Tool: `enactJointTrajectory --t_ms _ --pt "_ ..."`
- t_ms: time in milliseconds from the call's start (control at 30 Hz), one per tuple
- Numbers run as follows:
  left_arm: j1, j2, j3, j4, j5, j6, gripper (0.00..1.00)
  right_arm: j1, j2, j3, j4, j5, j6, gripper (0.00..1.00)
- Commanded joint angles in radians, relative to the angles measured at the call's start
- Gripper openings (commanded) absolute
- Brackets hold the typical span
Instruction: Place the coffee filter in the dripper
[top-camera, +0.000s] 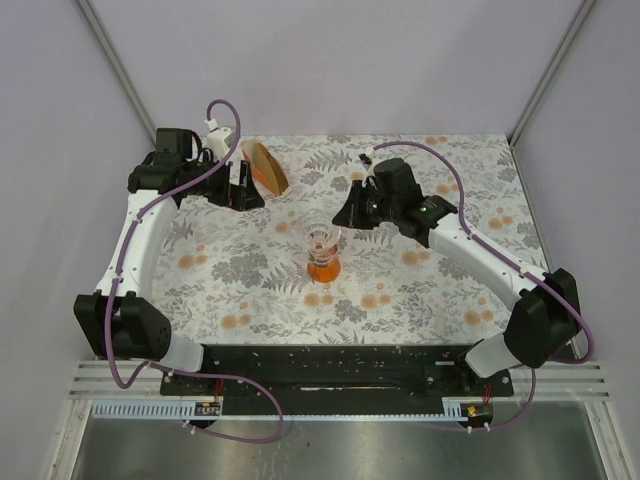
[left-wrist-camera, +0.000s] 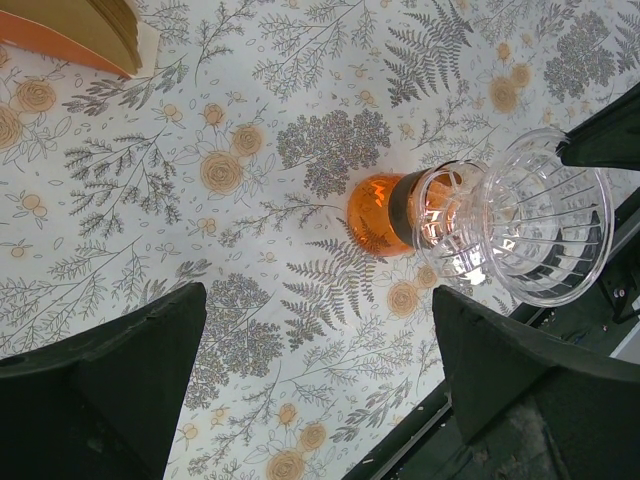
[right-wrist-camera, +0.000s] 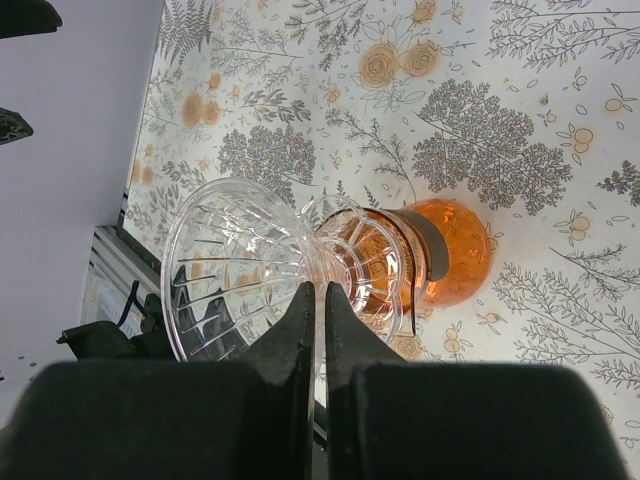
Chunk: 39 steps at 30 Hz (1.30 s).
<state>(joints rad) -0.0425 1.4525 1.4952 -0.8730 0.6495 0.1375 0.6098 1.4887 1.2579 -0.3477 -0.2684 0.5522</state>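
**Top view.** The dripper (top-camera: 324, 252) stands upright at the middle of the table (top-camera: 450, 290), between the two arms, with its clear cone up and its orange base down. No paper shows in it. The bundle of filters (top-camera: 266, 164) lies at the far left. A single coffee filter cannot be told apart from that bundle. The left gripper (top-camera: 243, 190) sits just beside the bundle, and the right gripper (top-camera: 347, 214) holds the dripper's rim. Treat the task as at its first step: a filter is not yet taken.

**Left wrist view.** The left gripper (left-wrist-camera: 318, 375) has its fingers spread wide with nothing between them. The bundle on its orange holder (left-wrist-camera: 40, 32) shows in the upper left corner, and the dripper (left-wrist-camera: 500, 220) lies to the right.

**Right wrist view.** The right gripper (right-wrist-camera: 318, 320) has its fingers pressed together, and the dripper's clear rim is pinched between them. The rest of the dripper (right-wrist-camera: 300, 265) lies just beyond the tips. It has an empty ribbed cone, a dark band and an orange base.

**Next move.** You will likely need to bring the spread left gripper onto the bundle and pinch one sheet only. The paper is thin, so expect neighbouring sheets to follow.
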Motion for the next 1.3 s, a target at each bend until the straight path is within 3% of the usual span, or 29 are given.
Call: enactJointTrajectory --t_ms 0,433,667,933,1133,1267 --pt "0.006 -0.024 0.003 0.031 0.007 0.007 0.99 0.005 -0.005 0.006 0.039 0.038 0.003 0.00" --pt "0.007 -0.027 0.000 0.032 0.012 0.014 0.99 0.007 -0.021 -0.005 0.027 0.040 0.000 0.00" --pt "0.007 -0.030 0.000 0.032 0.015 0.017 0.99 0.007 -0.048 -0.003 0.018 0.067 -0.008 0.41" --pt "0.007 -0.024 0.000 0.032 -0.007 0.024 0.99 0.005 -0.042 0.080 -0.008 0.044 -0.057 0.61" --pt "-0.013 -0.004 0.008 0.086 -0.167 0.039 0.99 0.007 -0.054 0.195 -0.074 0.086 -0.159 0.80" --pt "-0.071 0.041 0.042 0.152 -0.328 0.077 0.99 -0.002 -0.050 0.270 -0.140 0.147 -0.254 0.84"
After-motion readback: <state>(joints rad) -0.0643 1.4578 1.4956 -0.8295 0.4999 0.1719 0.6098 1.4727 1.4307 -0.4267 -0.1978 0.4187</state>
